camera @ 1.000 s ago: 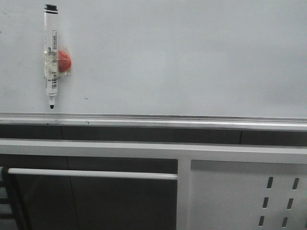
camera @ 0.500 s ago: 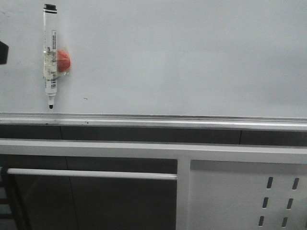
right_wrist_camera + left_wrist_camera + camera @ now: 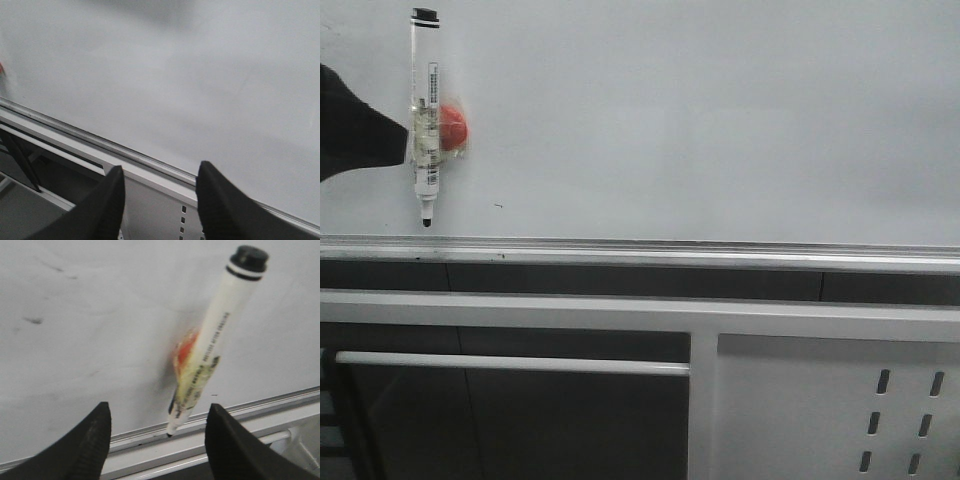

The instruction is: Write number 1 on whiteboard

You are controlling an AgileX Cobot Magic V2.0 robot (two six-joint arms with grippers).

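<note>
Whiteboard (image 3: 700,110) unmarked, left gripper (image 3: 157,432) fingers apart, now closer to marker (image 3: 425,115) than before

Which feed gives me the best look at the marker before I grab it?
The left wrist view: the marker fills the picture, cap and tip both visible, framed between the open left gripper fingers. The front view shows it whole but small, hanging tip-down on the whiteboard. The right wrist view does not show it.
</note>
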